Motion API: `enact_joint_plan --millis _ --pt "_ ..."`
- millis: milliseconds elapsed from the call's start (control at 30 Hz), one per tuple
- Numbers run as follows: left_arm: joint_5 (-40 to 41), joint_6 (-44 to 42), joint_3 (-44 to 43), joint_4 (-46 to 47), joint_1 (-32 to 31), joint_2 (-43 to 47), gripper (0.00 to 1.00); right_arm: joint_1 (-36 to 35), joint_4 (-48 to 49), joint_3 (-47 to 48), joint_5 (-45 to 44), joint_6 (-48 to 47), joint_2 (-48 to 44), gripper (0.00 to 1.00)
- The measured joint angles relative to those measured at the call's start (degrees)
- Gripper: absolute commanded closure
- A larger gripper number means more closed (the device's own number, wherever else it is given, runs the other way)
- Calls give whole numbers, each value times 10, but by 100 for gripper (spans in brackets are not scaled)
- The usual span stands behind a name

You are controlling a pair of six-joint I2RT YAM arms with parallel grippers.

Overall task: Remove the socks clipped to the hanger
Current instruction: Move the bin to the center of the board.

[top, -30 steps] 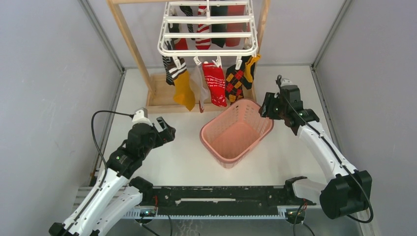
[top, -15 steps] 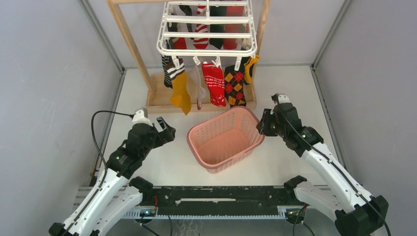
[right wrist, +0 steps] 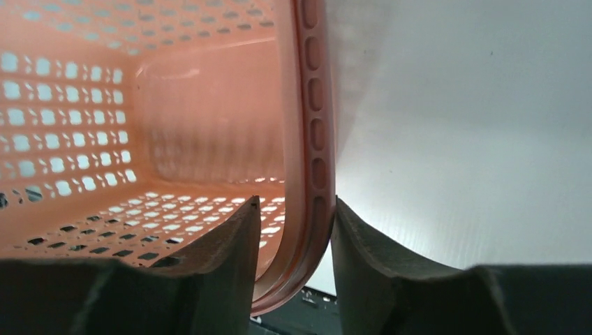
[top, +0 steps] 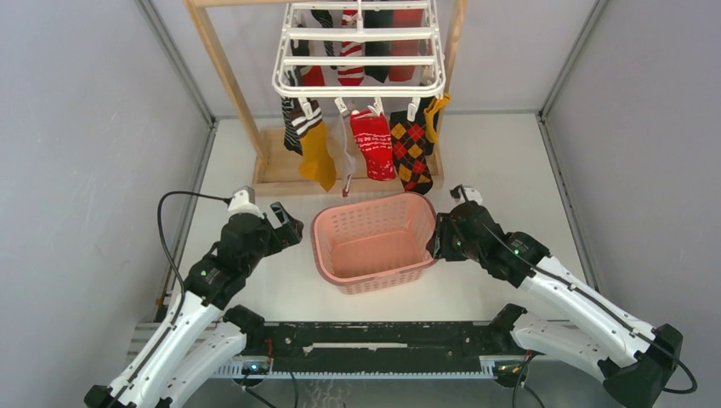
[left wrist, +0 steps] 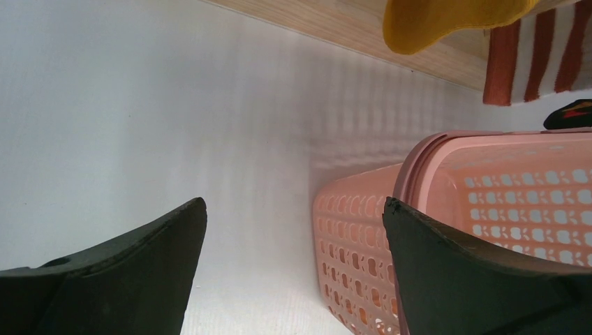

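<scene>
My right pincer (right wrist: 297,204) pinches the basket (top: 374,276) rim; my left pincer (top: 289,228) gapes wide, empty. The socks (top: 372,143) hang clipped to the hanger (top: 357,88), just behind the basket. I judge this to be basket-positioning. Next: close again on the basket rim.

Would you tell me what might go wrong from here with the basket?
The right gripper holds the pink basket by its thin rim only, so it may twist or slip. The open left gripper sits close to its wall and could knock it. The basket lies in front of the socks on the hanger, so released socks might miss it.
</scene>
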State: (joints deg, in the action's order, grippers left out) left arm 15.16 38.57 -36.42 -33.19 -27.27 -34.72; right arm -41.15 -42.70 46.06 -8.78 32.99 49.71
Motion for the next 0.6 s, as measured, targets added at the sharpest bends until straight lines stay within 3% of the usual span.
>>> enact_joint_plan --millis 267,433,600 --pt "9 -1 0 -2 0 3 0 -31 -54 17 -51 17 1 46" --pt "12 -2 0 -10 0 10 0 -28 -70 56 -79 -8 21 36" --pt "12 -2 0 -19 0 17 0 -26 -69 81 -97 -45 50 38"
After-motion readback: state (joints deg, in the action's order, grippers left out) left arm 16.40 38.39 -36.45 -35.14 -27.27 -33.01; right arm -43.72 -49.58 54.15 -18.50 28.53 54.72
